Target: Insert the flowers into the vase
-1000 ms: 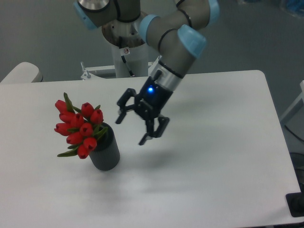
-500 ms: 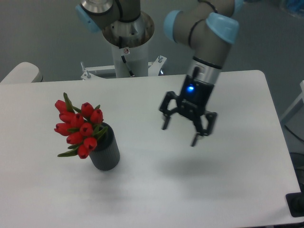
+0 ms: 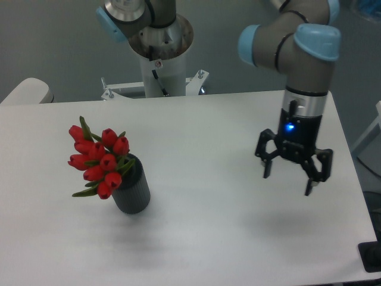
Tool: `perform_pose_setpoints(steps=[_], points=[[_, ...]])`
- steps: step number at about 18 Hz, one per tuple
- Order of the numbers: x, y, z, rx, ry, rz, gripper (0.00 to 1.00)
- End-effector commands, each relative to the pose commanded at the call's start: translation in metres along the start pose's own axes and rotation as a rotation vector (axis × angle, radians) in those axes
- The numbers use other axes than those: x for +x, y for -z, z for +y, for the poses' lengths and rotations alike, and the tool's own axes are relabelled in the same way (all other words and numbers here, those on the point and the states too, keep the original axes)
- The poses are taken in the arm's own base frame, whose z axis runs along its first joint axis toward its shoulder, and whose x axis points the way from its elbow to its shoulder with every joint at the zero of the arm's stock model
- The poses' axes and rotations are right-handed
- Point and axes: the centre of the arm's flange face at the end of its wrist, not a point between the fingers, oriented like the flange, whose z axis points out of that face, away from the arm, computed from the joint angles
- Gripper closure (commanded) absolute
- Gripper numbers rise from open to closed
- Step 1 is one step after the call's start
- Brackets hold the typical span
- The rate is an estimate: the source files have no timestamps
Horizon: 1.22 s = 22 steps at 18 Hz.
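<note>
Claw (image 3: 289, 177) spread wide and empty above the table (image 3: 238, 238), well apart to its side the flowers (image 3: 98, 159) sitting in the vase (image 3: 133, 192).

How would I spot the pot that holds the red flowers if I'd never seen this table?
Start at the white table and look to its left half, far from the open gripper hanging over the right side. There stands the vase, a dark grey ribbed cylinder. It is the only upright dark thing on the tabletop, with red tulips leaning out of its mouth to the left.
</note>
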Motion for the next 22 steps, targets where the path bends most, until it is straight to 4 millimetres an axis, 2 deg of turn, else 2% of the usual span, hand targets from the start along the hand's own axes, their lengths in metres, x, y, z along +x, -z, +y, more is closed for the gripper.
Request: perform_pose_setpoints(steps=[5, 9, 22], points=[[-0.017, 0.015, 0.010, -0.169, -0.166, 0.082, 0.00], [-0.031, 0.022, 0.005, -0.178, -0.188, 0.080, 0.00], [-0.032, 0.020, -0.003, -0.200, -0.202, 0.082, 0.00]])
